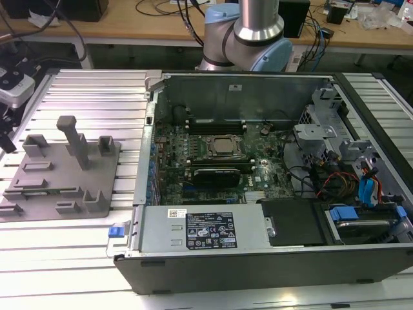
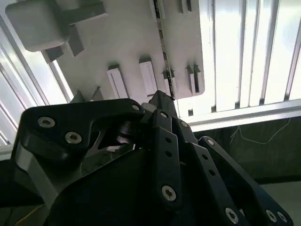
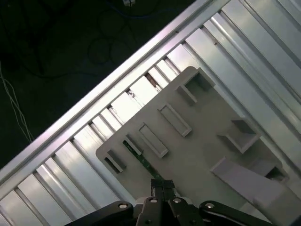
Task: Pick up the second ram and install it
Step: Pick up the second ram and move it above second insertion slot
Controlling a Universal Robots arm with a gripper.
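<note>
Fixture plate (image 1: 97, 174), grey, at the exterior view's left, carrying low slotted blocks and one tall post (image 1: 72, 139). The second ram (image 3: 142, 161), a thin green strip, stood on edge in a slot of that plate between two low blocks and was not yet lifted; the second wrist view showed it as a dark line (image 2: 162, 47) running toward the plate's edge. The gripper (image 3: 162, 188) pointed at the strip's near end, drawn together to a narrow tip (image 2: 161, 99) with nothing seen between its fingers; judged empty, and apart from the strip. Handling note, as a judgement: the pick calls for an opening just wider than the board's thickness, a square approach along its long edge, contact on the bare upper edge near the middle, and a straight pull out of the slot, since tilt could bind it or knock the neighbouring blocks. The slatted table (image 1: 84, 90), ribbed aluminium, bright with glare, lay under everything. Computer case (image 1: 245, 97), centre, lay open with the CPU exposed in its socket (image 1: 222, 147). Behind it rose the arm (image 1: 258, 26), with a wooden bench (image 1: 129, 19) and loose cables (image 1: 190, 19) beyond.
</note>
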